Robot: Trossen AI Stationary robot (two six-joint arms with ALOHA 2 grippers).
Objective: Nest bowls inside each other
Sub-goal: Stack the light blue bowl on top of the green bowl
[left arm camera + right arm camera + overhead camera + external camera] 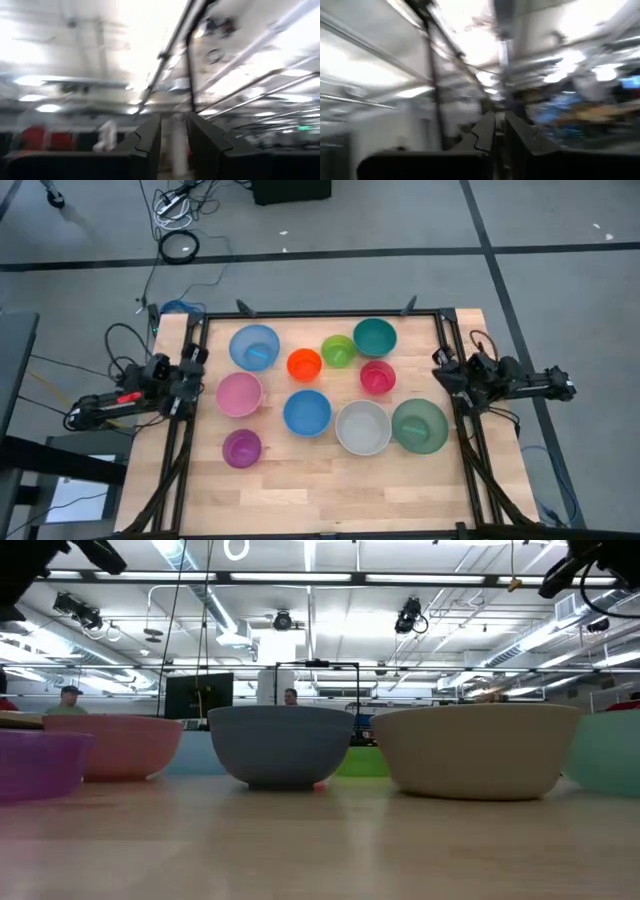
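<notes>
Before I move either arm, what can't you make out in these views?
- Low view: the white bowl, blue bowl and pink bowl hide the bowls behind them.
- Low view: the purple bowl is cut by the edge.
- Wrist views: blurred, pointing at the ceiling; no bowls visible.
- High view: the grippers are too small to judge.

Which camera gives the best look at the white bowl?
The high view: the white bowl shows whole, from above, between the blue and green bowls. The low view shows only its side. Both wrist views miss it.
</notes>
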